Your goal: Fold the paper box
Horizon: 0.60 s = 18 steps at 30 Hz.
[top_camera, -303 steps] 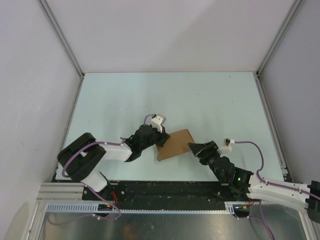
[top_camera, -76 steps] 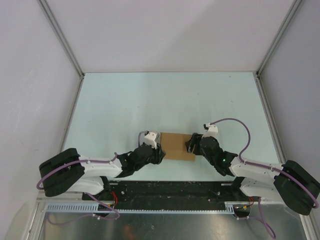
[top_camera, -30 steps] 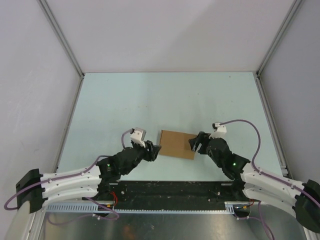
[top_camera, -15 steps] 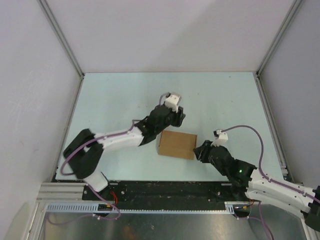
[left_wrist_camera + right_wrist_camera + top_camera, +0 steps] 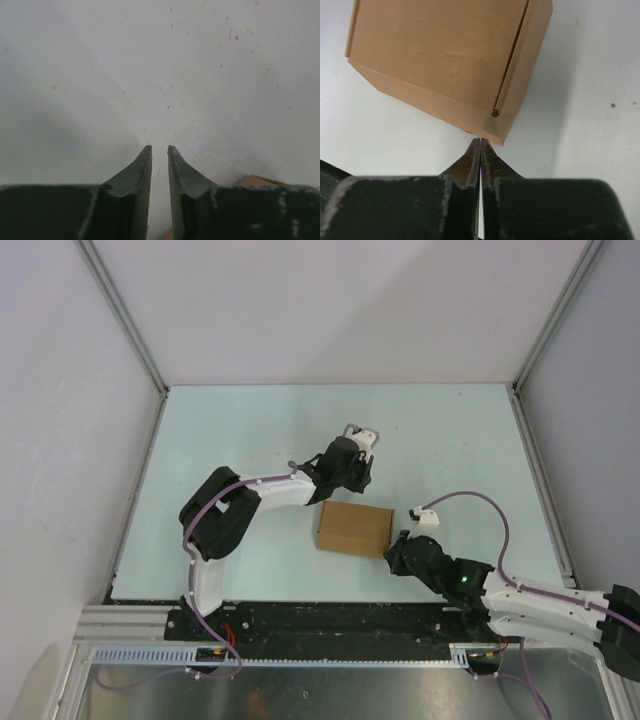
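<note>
- I see the paper box [image 5: 352,528] lying on the pale green table [image 5: 450,440], a little toward the near edge from the middle, standing as a closed tan block.
- In the right wrist view the box [image 5: 445,55] fills the 12 o'clock half; one flap edge runs down its right side to a small dark notch near the lower corner.
- My right gripper [image 5: 395,552] sits at the box's 4 o'clock corner. Its fingers are pressed together with nothing between them [image 5: 480,141], tips right at that corner; I cannot tell whether they touch it.
- My left gripper [image 5: 345,480] is at the box's 12 o'clock, just beside its far edge.
- Its fingers [image 5: 159,150] stand a narrow slit apart over bare table, gripping nothing; a sliver of tan cardboard [image 5: 255,180] shows at 4 o'clock in that view.
</note>
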{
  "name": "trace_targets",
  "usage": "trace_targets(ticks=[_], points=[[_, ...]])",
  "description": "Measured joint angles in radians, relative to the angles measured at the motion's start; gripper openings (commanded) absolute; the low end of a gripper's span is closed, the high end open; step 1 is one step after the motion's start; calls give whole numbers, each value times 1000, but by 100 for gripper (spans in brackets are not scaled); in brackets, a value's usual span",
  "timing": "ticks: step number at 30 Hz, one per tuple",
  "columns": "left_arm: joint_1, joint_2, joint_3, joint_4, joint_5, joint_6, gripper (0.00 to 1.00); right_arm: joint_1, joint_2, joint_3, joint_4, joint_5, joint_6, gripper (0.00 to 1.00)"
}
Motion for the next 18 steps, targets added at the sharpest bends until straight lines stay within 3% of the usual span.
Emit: trace_targets(ticks=[9,18], points=[[3,24,-68,-21,37,-11,14,-31,192,0,138,-63,-15,0],[7,-27,-230,127,62,-60,13,-124,179,0,172,-80,-50,0]])
